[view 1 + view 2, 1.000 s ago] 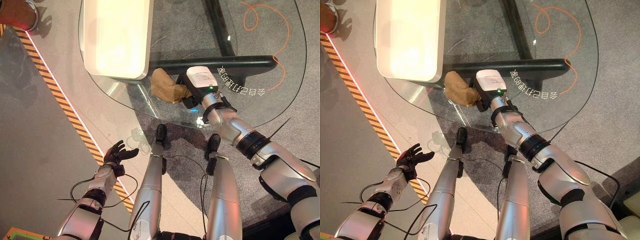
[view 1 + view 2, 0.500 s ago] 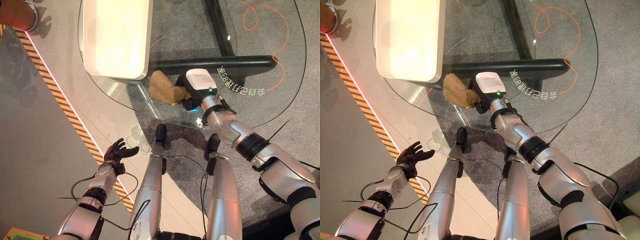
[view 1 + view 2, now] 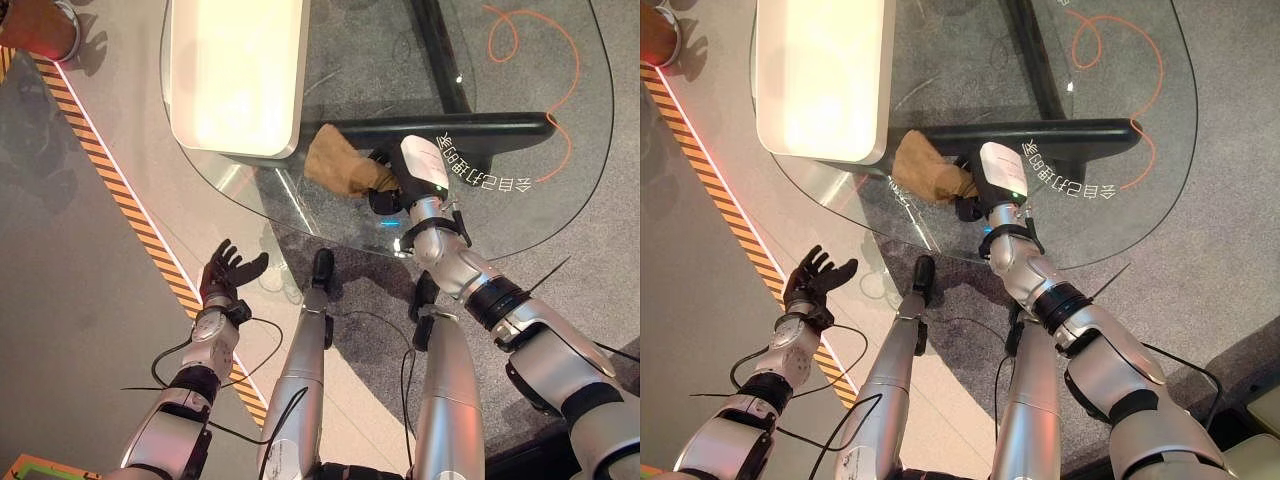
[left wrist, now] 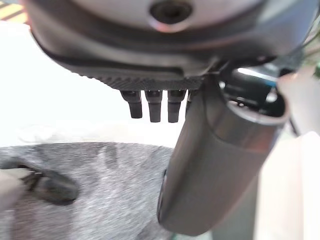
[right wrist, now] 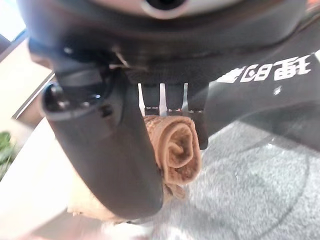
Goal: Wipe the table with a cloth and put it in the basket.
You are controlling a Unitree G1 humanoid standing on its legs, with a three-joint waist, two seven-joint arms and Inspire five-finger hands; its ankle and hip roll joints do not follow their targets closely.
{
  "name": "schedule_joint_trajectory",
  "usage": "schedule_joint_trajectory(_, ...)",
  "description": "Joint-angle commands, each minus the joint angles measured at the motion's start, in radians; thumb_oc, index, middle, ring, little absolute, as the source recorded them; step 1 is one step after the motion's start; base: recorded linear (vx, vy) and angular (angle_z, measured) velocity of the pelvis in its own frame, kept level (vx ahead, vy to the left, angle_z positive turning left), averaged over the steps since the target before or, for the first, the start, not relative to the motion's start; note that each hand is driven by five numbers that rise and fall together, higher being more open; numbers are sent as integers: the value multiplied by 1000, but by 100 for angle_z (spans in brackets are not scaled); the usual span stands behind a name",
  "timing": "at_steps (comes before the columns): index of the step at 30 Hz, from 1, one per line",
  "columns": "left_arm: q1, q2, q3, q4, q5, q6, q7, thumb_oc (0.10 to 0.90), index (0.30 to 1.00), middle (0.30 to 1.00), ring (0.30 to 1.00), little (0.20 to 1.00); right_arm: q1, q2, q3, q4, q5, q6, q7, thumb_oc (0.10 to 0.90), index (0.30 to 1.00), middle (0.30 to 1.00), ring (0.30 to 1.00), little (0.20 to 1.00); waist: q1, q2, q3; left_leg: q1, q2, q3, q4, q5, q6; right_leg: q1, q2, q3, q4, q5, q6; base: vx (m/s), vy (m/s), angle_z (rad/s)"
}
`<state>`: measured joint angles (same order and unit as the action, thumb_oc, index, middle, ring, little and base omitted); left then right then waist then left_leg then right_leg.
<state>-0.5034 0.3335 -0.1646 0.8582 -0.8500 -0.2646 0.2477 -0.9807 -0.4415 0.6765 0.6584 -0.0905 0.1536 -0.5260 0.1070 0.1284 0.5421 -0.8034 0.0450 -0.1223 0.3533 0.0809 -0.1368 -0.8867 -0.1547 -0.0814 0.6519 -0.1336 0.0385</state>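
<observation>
We see the cloth lying on the glass table, just beside the near corner of the white basket, with our right hand on its right end. In the right wrist view the brown cloth shows as a rolled bunch between the thumb and the row of fingers, so we judge the fingers to be closed round it

We take the cloth for light, soft and limp: it will bunch and fold under any push and trail loose where it is not held. On smooth glass it should slide with little drag, so pressing it flat matters more than force. The rolled end already in the hand looks like the firmest place to hold; the loose end toward the basket would only drag

Our left hand is held at about table height, well apart from the table, with its fingers spread and nothing in them

The eye views give us the layout: cloth, basket and table edge together. They hide the grasp under the wrist. The right wrist view shows that grasp closely, yet tells little of where the basket lies
</observation>
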Motion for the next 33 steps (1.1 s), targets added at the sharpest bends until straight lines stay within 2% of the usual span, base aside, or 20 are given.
schedule_joint_trajectory(1, 1, 39, 84, -32, -44, -111, 71, 800, 900, 900, 900, 900, -76, 13, -85, -105, 42, -73, -133, 100, 300, 300, 300, 200, -2, 7, -22, 17, -117, 105, 32, -64, 137, 30, 87, -60, -130, 63, -25, 0, 0, 0)
schedule_joint_trajectory(6, -15, 58, 129, -65, -70, -147, 89, 800, 900, 900, 900, 900, -36, 15, -134, -151, 67, -95, -187, 100, 300, 300, 300, 200, -10, 2, -22, 16, -115, 108, 37, -69, 139, 31, 89, -57, -125, 55, -28, 0, 0, 0)
schedule_joint_trajectory(14, -19, 78, 194, -115, -163, -206, 91, 800, 900, 900, 900, 900, 11, -1, -212, -254, 85, -118, -217, 100, 300, 300, 300, 200, -24, -1, -22, 19, -113, 110, 43, -76, 139, 34, 93, -47, -113, 42, -30, 0, 0, 0)
schedule_joint_trajectory(21, -18, 64, 239, -289, -147, -302, 130, 800, 900, 900, 900, 900, 62, 6, -274, -390, 54, -151, -204, 100, 300, 300, 300, 200, -26, -12, -22, 15, -111, 107, 44, -82, 141, 35, 101, -43, -108, 34, -29, 0, 0, 0)
schedule_joint_trajectory(25, -20, 19, 242, -435, -43, -357, 171, 800, 900, 900, 900, 900, 102, 29, -299, -481, 5, -167, -179, 100, 300, 300, 300, 200, -25, -18, -22, 13, -113, 103, 45, -84, 143, 34, 103, -42, -105, 34, -26, 5, -32, 0)
schedule_joint_trajectory(33, -24, -3, 239, -640, 102, -386, 246, 800, 900, 900, 900, 900, 158, 61, -346, -576, -44, -234, -159, 100, 300, 300, 300, 200, -28, -27, -22, 5, -117, 98, 54, -88, 149, 31, 103, -44, -102, 38, -22, -2, -24, 0)
